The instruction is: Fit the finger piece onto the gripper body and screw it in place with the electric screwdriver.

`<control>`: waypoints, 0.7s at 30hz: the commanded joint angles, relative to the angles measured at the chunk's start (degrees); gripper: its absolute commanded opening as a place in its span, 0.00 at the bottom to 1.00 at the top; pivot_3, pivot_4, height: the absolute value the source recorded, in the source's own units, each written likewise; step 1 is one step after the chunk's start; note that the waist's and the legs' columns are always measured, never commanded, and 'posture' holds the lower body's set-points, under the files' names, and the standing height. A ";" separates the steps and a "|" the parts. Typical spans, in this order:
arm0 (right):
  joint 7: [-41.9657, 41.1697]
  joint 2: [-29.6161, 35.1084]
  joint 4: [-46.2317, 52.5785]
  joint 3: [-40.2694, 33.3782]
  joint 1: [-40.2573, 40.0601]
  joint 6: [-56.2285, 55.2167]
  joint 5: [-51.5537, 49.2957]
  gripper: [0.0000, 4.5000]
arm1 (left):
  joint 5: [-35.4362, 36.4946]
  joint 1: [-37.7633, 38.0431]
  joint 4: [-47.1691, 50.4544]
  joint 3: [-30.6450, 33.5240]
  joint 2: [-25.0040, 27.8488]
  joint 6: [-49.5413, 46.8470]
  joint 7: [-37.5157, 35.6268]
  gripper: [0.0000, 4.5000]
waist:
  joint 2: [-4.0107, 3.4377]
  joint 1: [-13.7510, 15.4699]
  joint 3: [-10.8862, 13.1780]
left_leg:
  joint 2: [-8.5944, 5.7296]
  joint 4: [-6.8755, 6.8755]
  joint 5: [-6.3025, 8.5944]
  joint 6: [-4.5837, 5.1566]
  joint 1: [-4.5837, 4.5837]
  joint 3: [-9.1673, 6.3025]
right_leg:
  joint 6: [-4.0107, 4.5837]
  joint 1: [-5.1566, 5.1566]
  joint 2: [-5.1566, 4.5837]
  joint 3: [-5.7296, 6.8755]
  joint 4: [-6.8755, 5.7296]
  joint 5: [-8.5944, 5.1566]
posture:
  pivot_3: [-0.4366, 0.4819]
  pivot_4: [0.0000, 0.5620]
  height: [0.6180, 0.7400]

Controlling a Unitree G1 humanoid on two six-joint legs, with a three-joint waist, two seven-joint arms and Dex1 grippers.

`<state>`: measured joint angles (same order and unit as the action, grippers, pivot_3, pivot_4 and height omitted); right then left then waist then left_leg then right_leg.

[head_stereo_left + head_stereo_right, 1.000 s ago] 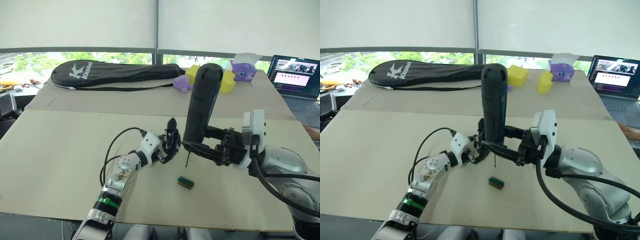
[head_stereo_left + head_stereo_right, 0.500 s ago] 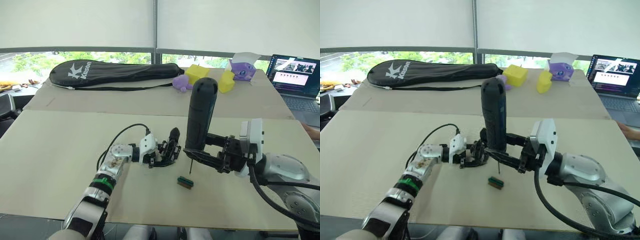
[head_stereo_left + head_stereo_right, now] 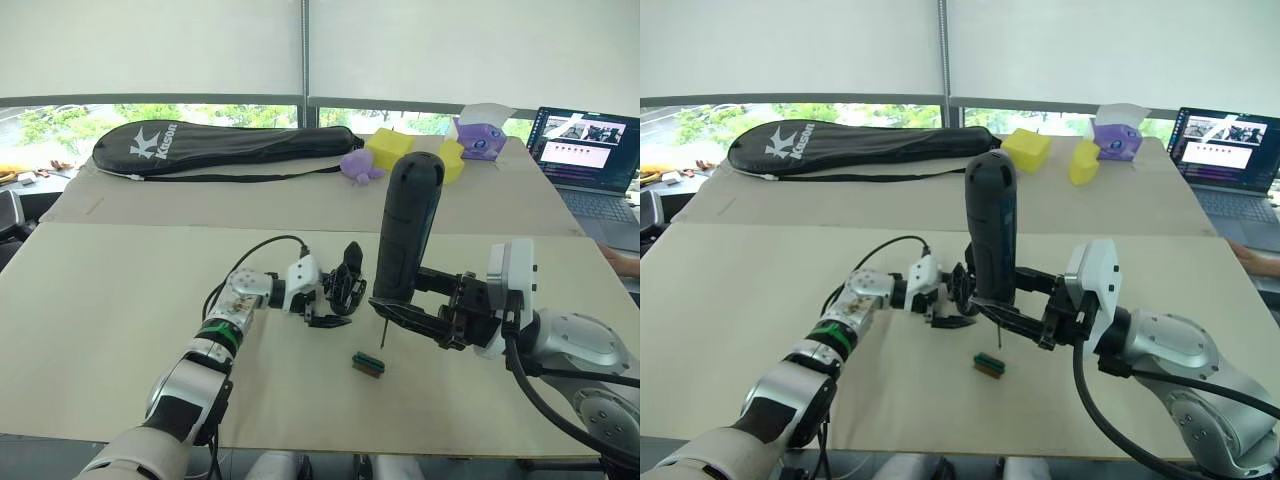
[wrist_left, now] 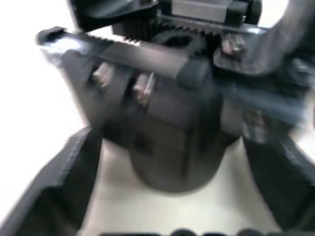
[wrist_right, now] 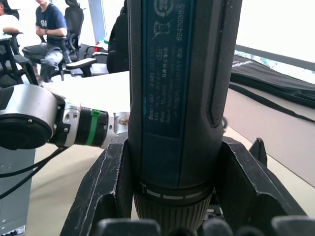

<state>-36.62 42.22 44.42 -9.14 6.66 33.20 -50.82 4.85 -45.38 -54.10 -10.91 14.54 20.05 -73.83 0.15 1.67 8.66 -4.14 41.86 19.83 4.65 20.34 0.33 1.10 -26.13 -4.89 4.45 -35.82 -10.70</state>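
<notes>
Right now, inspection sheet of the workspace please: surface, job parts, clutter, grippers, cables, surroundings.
Surface: beige table, a second table butted behind it.
Job's things: gripper body between the open jaws of the left gripper; electric screwdriver upright in the right gripper, bit pointing down beside the body, not touching it.
Clutter: small green-and-black block lying under the bit; black racket bag, yellow blocks and purple toys on the far table.
Grippers: left gripper nearly wide open around the gripper body; right gripper shut on the screwdriver.
Cables: black cable looping over the left wrist.
Surroundings: open laptop at right, windows with blinds behind.
</notes>
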 commanded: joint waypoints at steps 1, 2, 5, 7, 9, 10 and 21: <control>-0.64 -0.12 0.99 -0.15 2.48 -0.63 -1.53 0.42 | 1.70 6.33 11.96 1.19 1.18 -4.26 2.17 1.00 | -0.01 -0.35 0.00 | 0.00 0.00 0.00 0.00 -0.02 0.00 | 0.00 0.01 -0.01 -0.02 -0.01 0.00 | 0.48 0.27 0.98; -0.97 -0.28 0.32 0.27 3.30 -0.63 -1.50 0.42 | 1.73 9.19 17.05 1.51 1.35 -6.13 4.57 1.00 | -0.01 -0.39 0.00 | 0.00 -0.01 0.01 0.01 -0.03 -0.01 | 0.00 0.00 0.00 -0.06 -0.01 0.00 | 0.48 0.27 0.98; -1.61 -0.69 -1.71 1.41 6.05 -0.40 -1.58 0.42 | 2.00 15.22 28.87 2.13 1.02 -13.25 10.97 1.00 | -0.01 -0.52 0.00 | 0.00 0.00 0.01 0.01 -0.04 -0.01 | 0.00 0.00 -0.01 -0.11 -0.01 0.00 | 0.48 0.27 0.98; -1.75 -0.95 -3.07 2.02 8.31 0.27 -2.24 0.42 | 1.73 17.47 33.00 1.94 0.56 -15.74 13.97 1.00 | -0.01 -0.35 0.00 | 0.00 0.00 0.01 0.01 -0.04 -0.02 | 0.00 0.00 -0.02 -0.11 0.00 0.00 | 0.48 0.27 0.98; -2.63 -1.02 -4.19 2.65 10.00 0.60 -2.39 0.42 | 1.25 18.50 34.80 1.54 -0.07 -17.07 16.53 1.00 | -0.01 -0.20 0.00 | 0.00 0.00 0.01 0.01 -0.04 -0.02 | -0.02 0.00 0.00 -0.12 0.01 0.01 | 0.48 0.27 0.98; -3.12 -1.09 -4.74 2.96 10.62 0.71 -2.22 0.42 | 0.76 18.47 34.84 1.26 -0.48 -16.97 17.81 1.00 | -0.01 -0.04 0.00 | -0.01 0.00 0.01 0.01 -0.04 -0.02 | -0.02 0.00 0.00 -0.14 0.01 0.01 | 0.48 0.27 0.98; -4.61 -2.40 -7.47 4.83 15.81 2.17 -1.51 0.42 | -2.28 16.16 30.28 -1.05 -3.01 -14.44 23.68 1.00 | -0.01 0.08 0.00 | -0.02 0.00 0.01 0.01 -0.04 -0.01 | -0.03 -0.01 0.02 -0.14 0.01 0.02 | 0.48 0.27 0.98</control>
<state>-41.03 40.01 35.55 -2.79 20.97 35.82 -50.83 2.42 -28.48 -23.73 -11.53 11.64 4.75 -50.37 0.14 1.75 8.65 -4.16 41.86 19.84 4.66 20.30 0.32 1.07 -26.15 -4.87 4.31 -35.80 -10.68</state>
